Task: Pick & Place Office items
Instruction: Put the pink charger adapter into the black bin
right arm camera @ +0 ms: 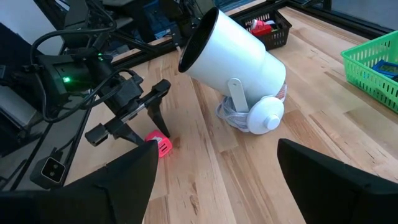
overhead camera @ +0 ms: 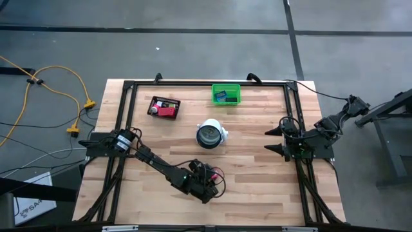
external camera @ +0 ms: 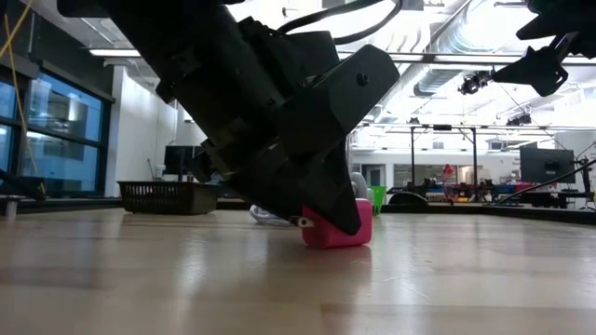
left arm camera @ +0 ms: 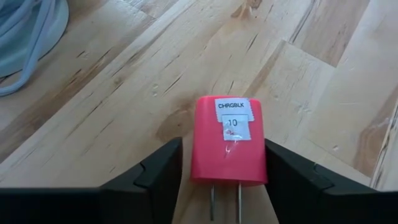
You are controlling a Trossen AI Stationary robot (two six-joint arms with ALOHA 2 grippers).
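A pink charger block (left arm camera: 229, 140) lies flat on the wooden table near its front edge. Its white label faces up and its two metal prongs point toward my left gripper (left arm camera: 224, 148). That gripper slants down over the block (external camera: 337, 233) with one finger on each side of it, still open. The block also shows in the right wrist view (right arm camera: 160, 145). My right gripper (overhead camera: 273, 140) waits open above the table's right side, holding nothing. My left gripper comes at the pink block slanting down from the prong end, its fingers along the block's two long sides. One finger (left arm camera: 280, 168) lies against one side (left arm camera: 263, 155); the other finger (left arm camera: 163, 171) stands a narrow gap off. The block rests flat on the table.
A white round object with a dark face (overhead camera: 211, 133) lies mid-table on a coil of pale cord (left arm camera: 28, 37). A green bin (overhead camera: 226, 94) holding blue pieces and a black mesh tray (overhead camera: 163, 107) holding red pieces stand along the far edge.
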